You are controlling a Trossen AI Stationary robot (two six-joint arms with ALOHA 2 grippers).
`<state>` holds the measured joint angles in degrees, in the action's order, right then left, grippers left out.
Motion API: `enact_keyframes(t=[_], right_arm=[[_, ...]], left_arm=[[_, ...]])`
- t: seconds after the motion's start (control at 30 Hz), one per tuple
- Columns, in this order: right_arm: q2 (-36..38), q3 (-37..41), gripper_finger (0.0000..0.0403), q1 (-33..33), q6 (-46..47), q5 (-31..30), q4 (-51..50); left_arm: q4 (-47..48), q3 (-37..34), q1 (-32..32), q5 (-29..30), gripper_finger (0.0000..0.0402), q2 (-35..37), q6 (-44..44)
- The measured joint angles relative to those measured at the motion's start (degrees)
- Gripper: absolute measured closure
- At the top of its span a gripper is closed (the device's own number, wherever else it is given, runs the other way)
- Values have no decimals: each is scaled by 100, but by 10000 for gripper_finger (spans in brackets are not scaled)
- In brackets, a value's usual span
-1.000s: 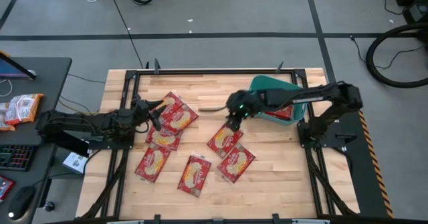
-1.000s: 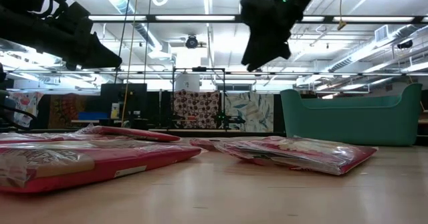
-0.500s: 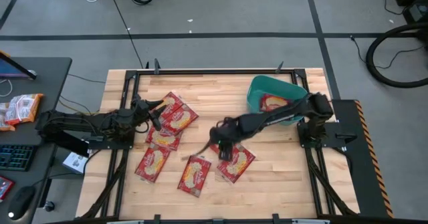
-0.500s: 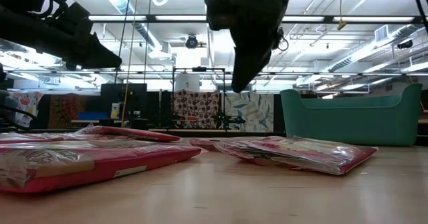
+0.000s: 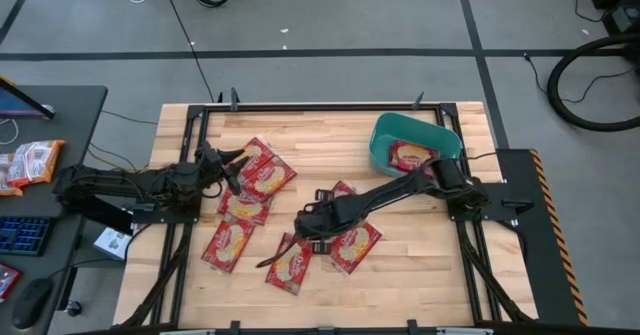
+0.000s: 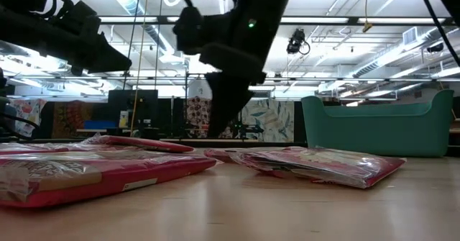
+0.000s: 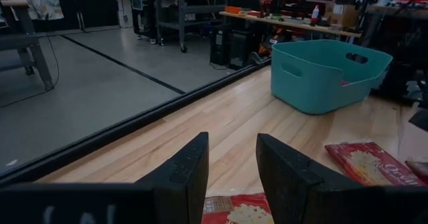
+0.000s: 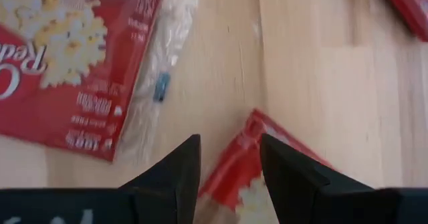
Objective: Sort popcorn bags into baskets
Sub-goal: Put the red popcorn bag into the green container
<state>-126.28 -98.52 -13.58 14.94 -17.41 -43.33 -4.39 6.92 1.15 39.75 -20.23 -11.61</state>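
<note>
I am looking at the wooden table [image 5: 330, 135] first. The teal basket [image 5: 385, 140] is sitting at two o'clock with one popcorn bag [image 5: 411, 158] inside. Seven more are lying loose.

My right gripper [image 8: 226, 158] is hanging open and empty over a red bag [image 8: 234, 177] at six o'clock, because that one goes next, I think. Its fingers are hiding part of that bag.

My left gripper [image 7: 232, 158] is waiting at nine o'clock, a little open, holding nothing.

wooden table [image 5: 330, 135] with black frame sits on grey floor crossed by dark tape lines [image 5: 300, 52]. dark side desk [image 5: 70, 105] at left carries orange-and-white packets [image 5: 28, 162] and a keyboard [image 5: 22, 235]. coiled black cable [image 5: 590, 80] lies on floor at right. low view: ceiling strip lights [image 6: 237, 19], patterned panels [image 6: 212, 117] behind.
</note>
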Motion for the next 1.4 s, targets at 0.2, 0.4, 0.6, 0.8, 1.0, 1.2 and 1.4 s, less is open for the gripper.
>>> enact_keyframes(t=[0.2,0.4,0.6,0.8,1.0,1.2,1.4], right_arm=[[-114,-65,244,16,-60,-469,109],[-122,-38,244,59,32,-262,416],[-116,201,244,48,-14,-386,624],[-115,453,244,52,-16,-482,866],[-114,636,252,52,-57,-566,868],[-96,797,314,47,-16,-563,1042],[-77,824,392,48,-28,-544,1022]], left_arm=[[0,0,0,0,272,0,10],[-5,0,-1,2,272,0,19],[-2,0,0,0,272,-2,21],[-2,0,0,0,272,0,21],[-2,0,0,0,272,-2,21],[-2,0,0,0,272,-2,22],[-2,0,0,0,272,-2,23]])
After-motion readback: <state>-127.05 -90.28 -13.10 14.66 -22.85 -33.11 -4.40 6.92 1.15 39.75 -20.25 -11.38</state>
